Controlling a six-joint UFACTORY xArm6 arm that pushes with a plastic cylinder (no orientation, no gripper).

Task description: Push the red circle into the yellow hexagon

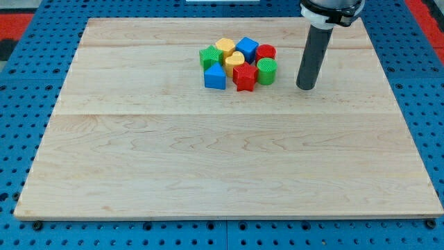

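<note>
Camera view is showing me the desk [208,167] with all the blocks bunched tightly near the view's top, a little right of centre. I am looking at the red circle [266,51] sitting on the cluster's upper right edge, touching the blue cube [247,48] on its left and the green circle [266,71] just below it. The yellow hexagon [224,46] is lying on the far side of that blue cube, at the cluster's top left, with the green block [209,57] beside it. A yellow heart [234,61], a red star [244,78] and a blue triangle [215,77] are filling the lower part.

My tip [305,87] is resting on the desk to the view's right of the cluster, near the green circle but apart from it. The tool is a plain rod, so it is neither wide nor narrow and is holding nothing.

I am judging the red circle to be a light, rigid plastic piece that should be sliding easily on the smooth wood. Being round, it is likely to be rolling off a glancing contact, so I am planning to press squarely on its right flank, pushing leftward. The blue cube is standing in the way and will probably be shoved along.
</note>
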